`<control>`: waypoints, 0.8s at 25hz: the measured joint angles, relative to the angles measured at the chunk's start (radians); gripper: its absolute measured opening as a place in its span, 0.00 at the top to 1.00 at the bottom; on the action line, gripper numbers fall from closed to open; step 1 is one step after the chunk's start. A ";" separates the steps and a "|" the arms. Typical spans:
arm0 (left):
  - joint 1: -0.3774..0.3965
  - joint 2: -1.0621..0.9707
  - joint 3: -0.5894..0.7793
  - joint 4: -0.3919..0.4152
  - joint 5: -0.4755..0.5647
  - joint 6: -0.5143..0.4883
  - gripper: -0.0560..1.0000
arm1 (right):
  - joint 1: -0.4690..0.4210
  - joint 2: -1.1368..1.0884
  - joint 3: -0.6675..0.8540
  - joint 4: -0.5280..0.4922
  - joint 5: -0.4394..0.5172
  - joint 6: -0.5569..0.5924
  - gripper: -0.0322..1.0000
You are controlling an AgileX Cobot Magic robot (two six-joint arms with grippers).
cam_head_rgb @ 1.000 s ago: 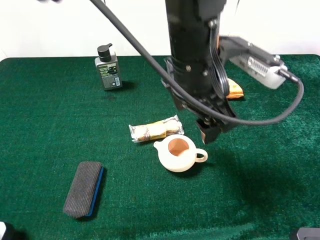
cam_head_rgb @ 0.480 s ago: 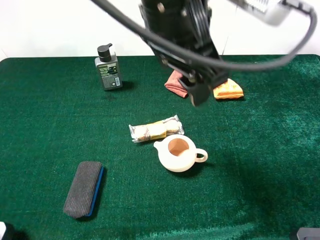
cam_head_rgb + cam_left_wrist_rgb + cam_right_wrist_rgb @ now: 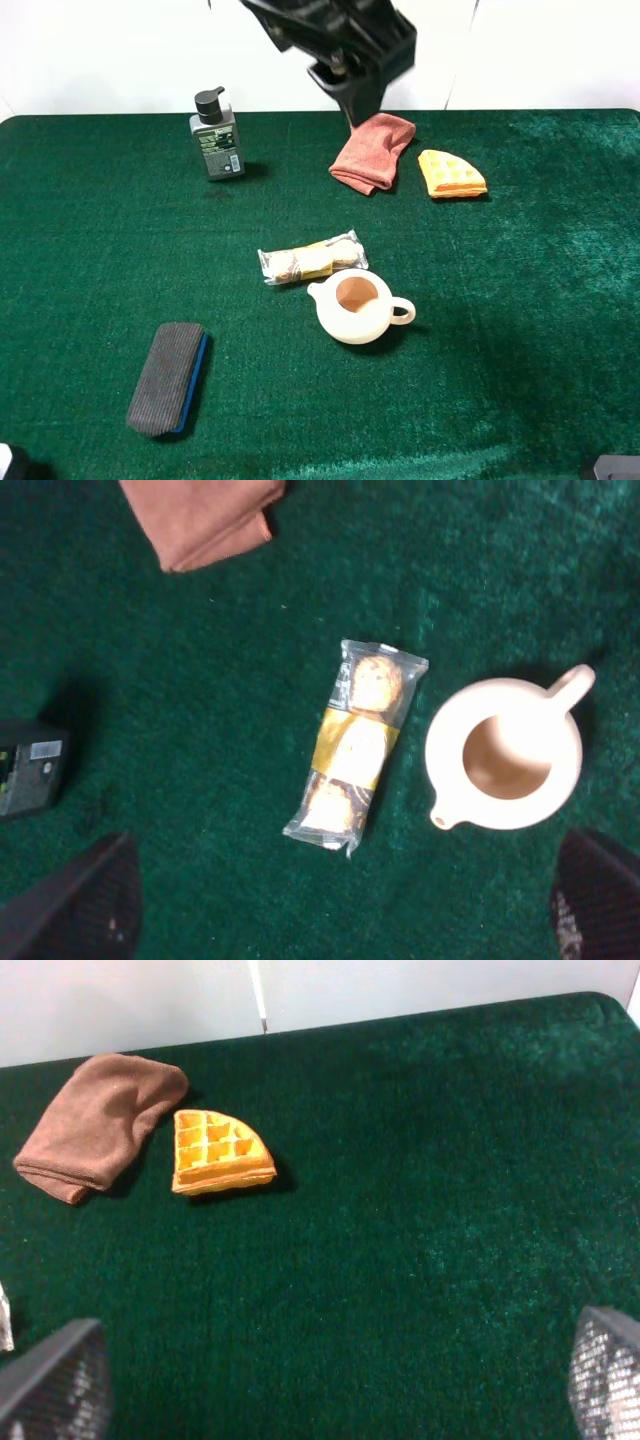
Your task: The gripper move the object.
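The cream-white teapot point(image 3: 356, 306) stands upright and lidless on the green cloth, brown inside, its spout to the left and its loop handle to the right. It also shows in the left wrist view point(image 3: 505, 755), seen from straight above. My left gripper point(image 3: 358, 92) hangs high over the back of the table, far above and behind the teapot. Its dark fingers point(image 3: 85, 900) stand wide apart with nothing between them, so my left gripper point(image 3: 340, 910) is open. My right gripper point(image 3: 330, 1385) is open and empty too, high at the front right and facing the back edge.
A clear-wrapped snack packet point(image 3: 309, 258) lies just behind the teapot. A black-capped bottle point(image 3: 216, 137) stands at the back left. A folded pink cloth point(image 3: 372, 150) and an orange waffle piece point(image 3: 451, 174) lie at the back. A grey eraser point(image 3: 168, 377) lies at the front left.
The left arm has risen and pulled back from beside the teapot's handle to the back of the table, uncovering the pink cloth. The teapot has not moved.
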 joint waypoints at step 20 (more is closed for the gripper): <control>0.126 -0.389 0.413 0.015 0.000 -0.016 0.03 | 0.000 0.000 0.000 0.000 0.000 0.000 0.30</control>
